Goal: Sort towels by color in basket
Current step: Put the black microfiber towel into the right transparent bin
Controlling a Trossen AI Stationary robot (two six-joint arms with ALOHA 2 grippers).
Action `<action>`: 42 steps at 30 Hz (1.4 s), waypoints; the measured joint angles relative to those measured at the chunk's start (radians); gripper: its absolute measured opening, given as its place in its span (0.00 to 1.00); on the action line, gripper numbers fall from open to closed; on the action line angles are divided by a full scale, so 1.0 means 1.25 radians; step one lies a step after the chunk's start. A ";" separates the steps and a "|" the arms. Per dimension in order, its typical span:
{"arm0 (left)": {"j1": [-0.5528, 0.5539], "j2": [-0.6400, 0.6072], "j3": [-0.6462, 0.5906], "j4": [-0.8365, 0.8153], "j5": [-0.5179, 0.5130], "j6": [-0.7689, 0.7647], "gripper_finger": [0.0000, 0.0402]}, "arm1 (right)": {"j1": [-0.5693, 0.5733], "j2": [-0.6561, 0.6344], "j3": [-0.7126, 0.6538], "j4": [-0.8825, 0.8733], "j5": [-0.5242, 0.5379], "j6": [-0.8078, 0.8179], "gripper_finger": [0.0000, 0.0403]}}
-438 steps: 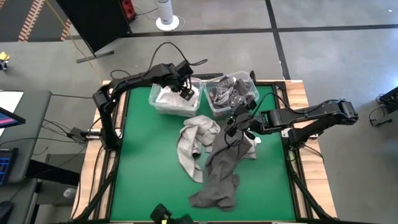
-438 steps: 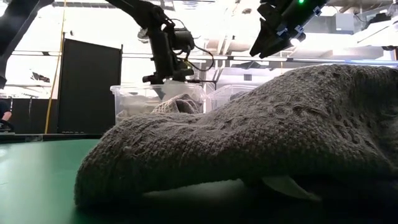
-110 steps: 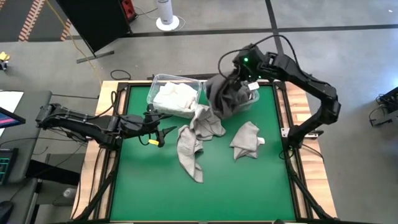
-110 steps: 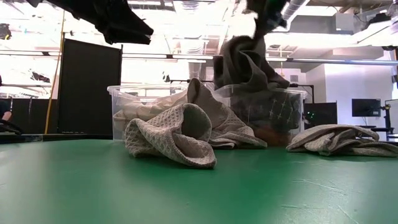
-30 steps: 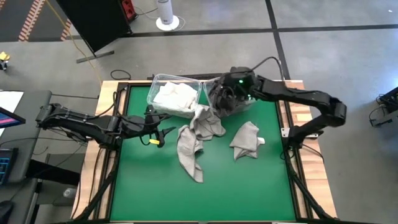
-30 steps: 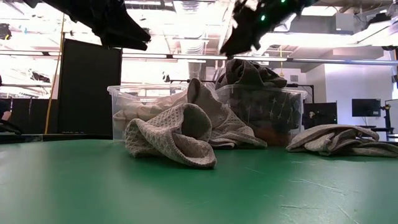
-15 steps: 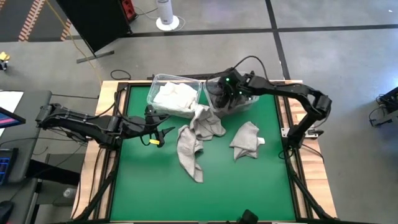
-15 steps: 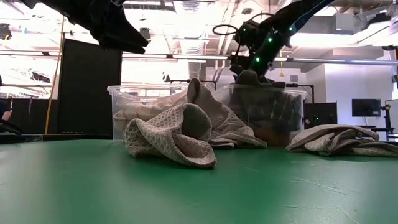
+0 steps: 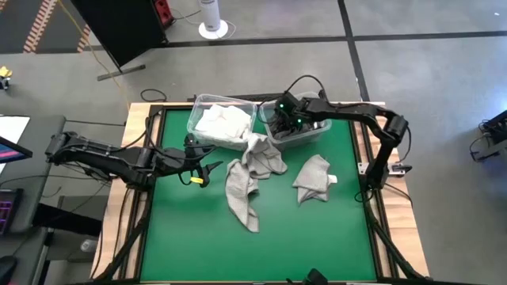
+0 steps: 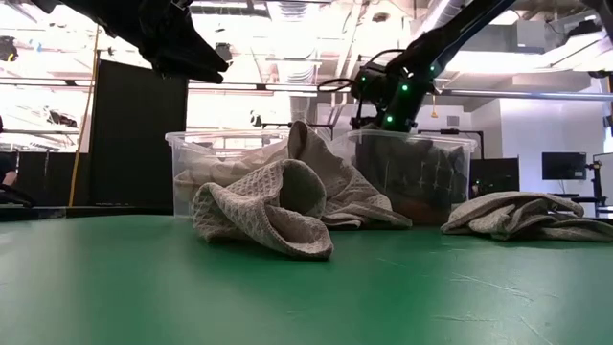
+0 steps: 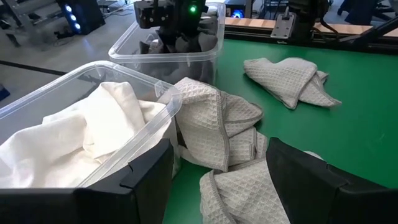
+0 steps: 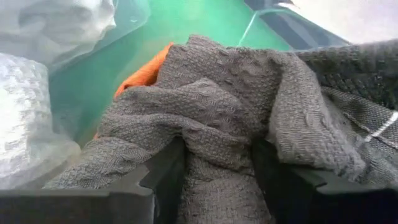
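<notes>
a green bench [image 9: 190,237] in a workshop carries two clear bins at its far edge. the left bin [image 9: 198,127] holds white towels [image 9: 223,124]; the right bin [image 9: 310,136] holds dark grey towels [image 12: 211,124], with an orange towel [image 12: 146,73] beneath. the right pincer [image 9: 283,119] is lowered into the right bin, its fingers about a fold of dark grey towel, part open, not closed on it. the left pincer [image 9: 203,168] hovers open near the bench's left edge. two light grey towels [image 9: 247,176] [image 9: 314,177] lie unsorted on the bench. risk: cloth may cling to the fingers on release and be dragged back out when the arm lifts.
</notes>
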 joint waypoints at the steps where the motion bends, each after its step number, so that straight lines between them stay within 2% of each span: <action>1: 0.000 0.000 0.000 0.000 0.000 0.000 0.61 | 0.000 0.001 0.000 -0.001 -0.004 0.000 0.53; 6: 0.000 0.000 0.000 -0.001 0.000 0.000 0.61 | 0.000 -0.049 0.014 -0.067 -0.008 -0.003 0.51; 16: 0.000 0.000 0.000 0.000 0.000 0.000 0.61 | 0.003 -0.292 0.100 -0.152 -0.004 0.005 0.51; 21: 0.000 0.000 0.000 0.000 0.000 0.000 0.61 | 0.029 -0.357 0.120 -0.295 -0.004 0.047 0.51; 25: 0.000 0.000 0.000 0.010 0.001 0.007 0.61 | 0.059 -0.328 0.115 -0.397 0.014 0.084 0.51; 32: 0.000 0.000 0.000 0.032 0.002 0.012 0.61 | 0.079 -0.223 0.114 -0.372 0.021 0.099 0.51; 39: 0.000 0.000 0.000 0.029 0.002 0.012 0.61 | 0.055 -0.066 0.117 -0.374 0.020 0.081 0.51; 42: 0.000 0.000 0.000 0.026 0.002 0.012 0.61 | 0.037 -0.010 0.121 -0.378 -0.010 0.067 0.51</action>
